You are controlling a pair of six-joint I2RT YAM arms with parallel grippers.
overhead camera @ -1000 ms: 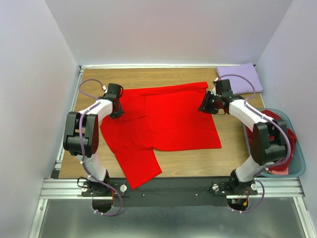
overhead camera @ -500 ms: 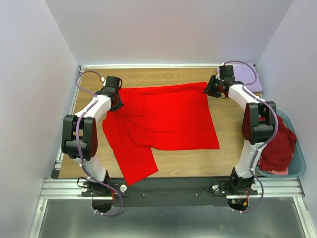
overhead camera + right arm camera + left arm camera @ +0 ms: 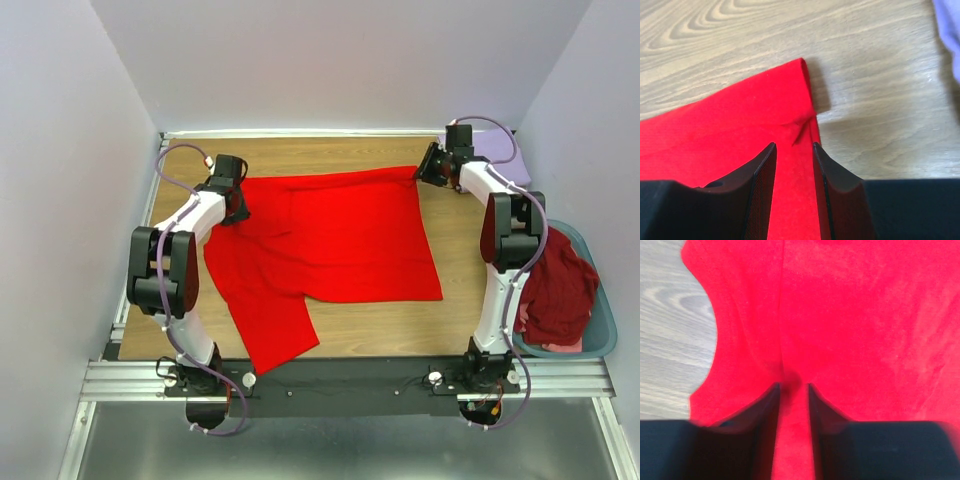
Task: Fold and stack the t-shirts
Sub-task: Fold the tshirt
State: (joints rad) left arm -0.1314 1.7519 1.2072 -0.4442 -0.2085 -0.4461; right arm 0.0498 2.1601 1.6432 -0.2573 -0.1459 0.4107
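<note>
A bright red t-shirt (image 3: 330, 240) lies spread flat on the wooden table. My left gripper (image 3: 236, 203) is at its far left corner. In the left wrist view the fingers stand apart over the red cloth (image 3: 793, 385). My right gripper (image 3: 428, 170) is at the shirt's far right corner. Its jaws stand a narrow way apart astride the hem (image 3: 794, 145), with a small wrinkle at the tips. A folded pale lavender t-shirt (image 3: 500, 155) lies at the far right corner. Darker maroon shirts (image 3: 560, 290) are heaped in the basket.
A teal-blue plastic basket (image 3: 600, 340) stands at the table's right edge beside the right arm. One sleeve of the red shirt (image 3: 280, 335) reaches the near edge. Walls close in the table on three sides.
My right gripper has moved along the shirt's right edge to its far corner. My left gripper has shifted slightly toward the far edge. The shirt's right and near edges have drawn in a little.
</note>
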